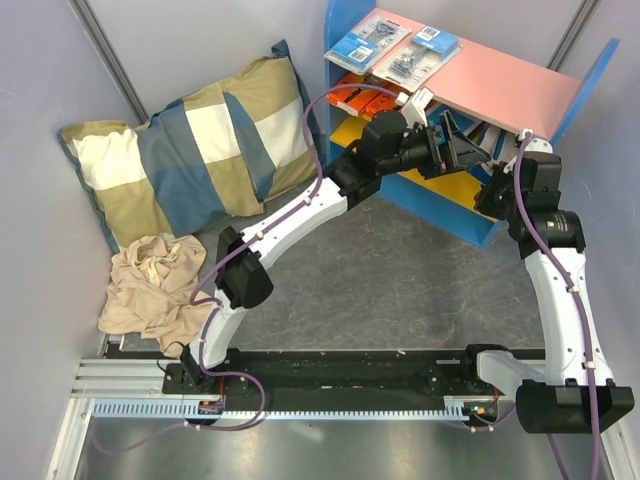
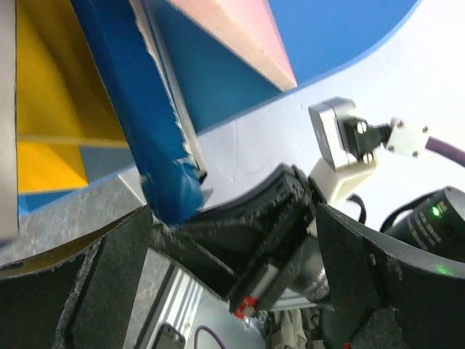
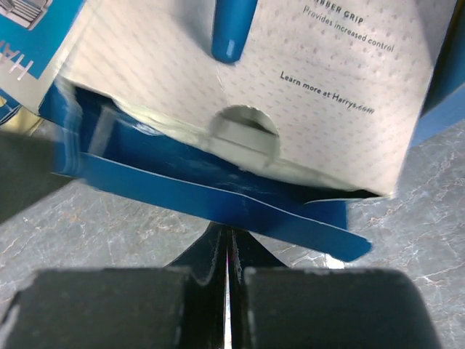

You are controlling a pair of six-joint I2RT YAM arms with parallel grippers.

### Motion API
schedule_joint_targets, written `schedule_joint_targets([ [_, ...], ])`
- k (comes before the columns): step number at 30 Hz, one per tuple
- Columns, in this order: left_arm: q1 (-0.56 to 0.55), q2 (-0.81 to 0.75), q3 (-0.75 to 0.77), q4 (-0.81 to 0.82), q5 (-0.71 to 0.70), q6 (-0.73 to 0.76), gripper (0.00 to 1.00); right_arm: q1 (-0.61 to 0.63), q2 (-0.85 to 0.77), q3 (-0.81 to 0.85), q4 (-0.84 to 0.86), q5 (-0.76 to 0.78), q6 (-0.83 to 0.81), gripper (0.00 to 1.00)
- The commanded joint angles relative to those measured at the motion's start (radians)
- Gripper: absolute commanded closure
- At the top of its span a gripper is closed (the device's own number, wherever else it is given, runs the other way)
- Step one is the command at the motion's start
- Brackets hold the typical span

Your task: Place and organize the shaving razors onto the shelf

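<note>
Right wrist | right claw (image 3: 227, 236) closed | blue razor box (image 3: 145, 87) just ahead

The right gripper (image 3: 227, 243) has its jaws pressed together, tips right at the near edge of the Harry's razor box (image 3: 290, 87), where its blue flap hangs open. A grey marbled tabletop (image 3: 425, 243) lies beneath.

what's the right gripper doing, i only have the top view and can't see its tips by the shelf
observer: right wrist view shows the right gripper shut, tips at the blue flap of a white and blue razor box.
operator: is it pinching the flap
observer: can't tell; the flap edge crosses right at the tips.
operator: and the left gripper
observer: left wrist view shows the left gripper wide open, a blue box end just inside its fingers.
</note>
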Motion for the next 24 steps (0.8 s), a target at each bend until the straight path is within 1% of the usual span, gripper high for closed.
schedule_joint_targets([
  [1,-0.011,-0.123,-0.063,-0.002,-0.009,0.034,0.00,-0.003,-0.012,0.045,0.023,0.045,0.009,1.00],
  [5,-0.012,-0.148,-0.101,-0.023,-0.010,0.034,0.00,-0.003,-0.009,0.047,0.022,0.082,0.014,1.00],
  [11,-0.018,-0.175,-0.108,-0.031,-0.009,0.064,0.00,-0.003,-0.011,0.058,0.018,0.096,0.017,1.00],
  [16,-0.018,-0.231,-0.130,-0.065,-0.028,0.132,0.00,-0.003,-0.017,0.062,0.020,0.082,0.008,1.00],
  [18,-0.018,-0.257,-0.147,-0.118,-0.053,0.171,0.00,-0.003,-0.018,0.062,0.018,0.073,0.008,1.00],
  [21,-0.015,-0.284,-0.193,-0.186,-0.091,0.230,0.05,-0.003,-0.023,0.061,0.018,0.067,0.002,1.00],
  [24,-0.006,-0.327,-0.281,-0.216,-0.136,0.268,0.13,-0.003,-0.033,0.056,0.018,0.064,-0.002,1.00],
])
